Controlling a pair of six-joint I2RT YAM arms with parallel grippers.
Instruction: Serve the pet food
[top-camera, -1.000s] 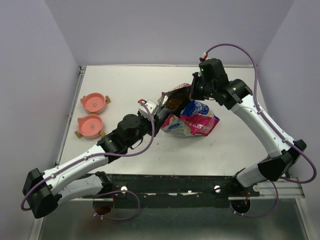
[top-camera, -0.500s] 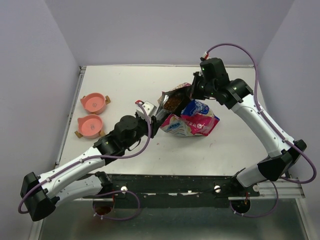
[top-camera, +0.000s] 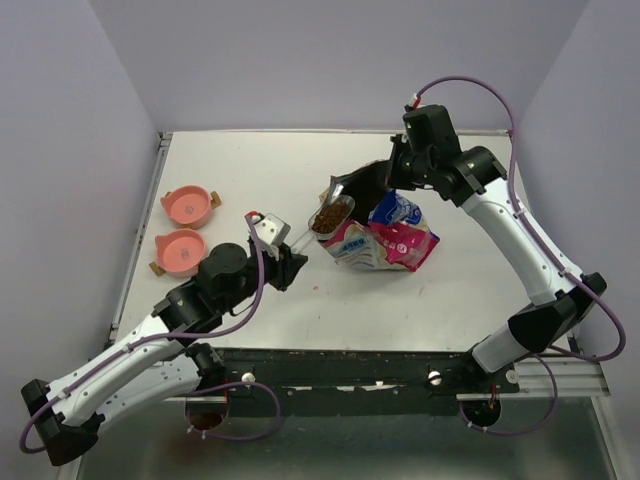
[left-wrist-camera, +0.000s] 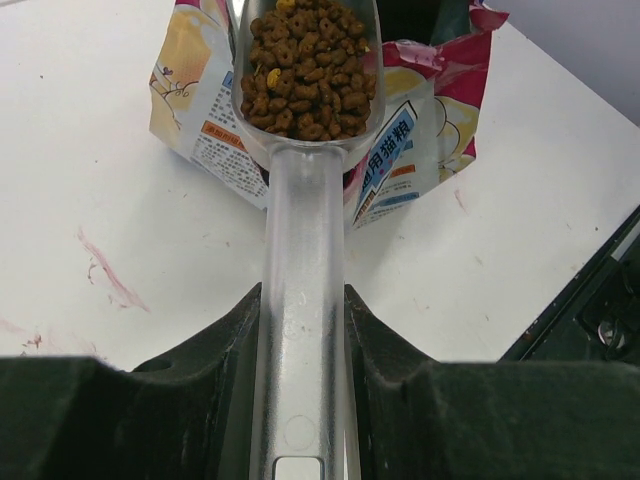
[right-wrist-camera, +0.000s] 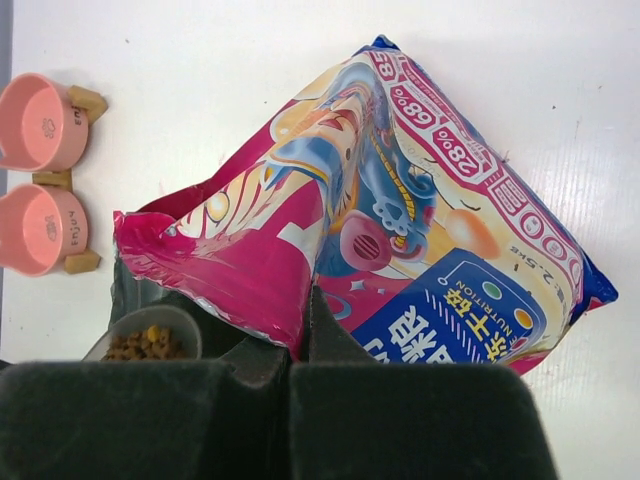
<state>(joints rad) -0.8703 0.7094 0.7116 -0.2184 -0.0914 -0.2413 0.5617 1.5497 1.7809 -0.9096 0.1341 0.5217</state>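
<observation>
Pet food heaps clear scoop; left fingers clamp its handle. Right fingers pinch bag mouth edge above white surface.

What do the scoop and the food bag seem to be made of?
The clear long-handled scoop looks like hard transparent plastic: things behind show through its handle. The pink, white and blue bag seems glossy plastic film, creased, with a silvery inner face.
</observation>
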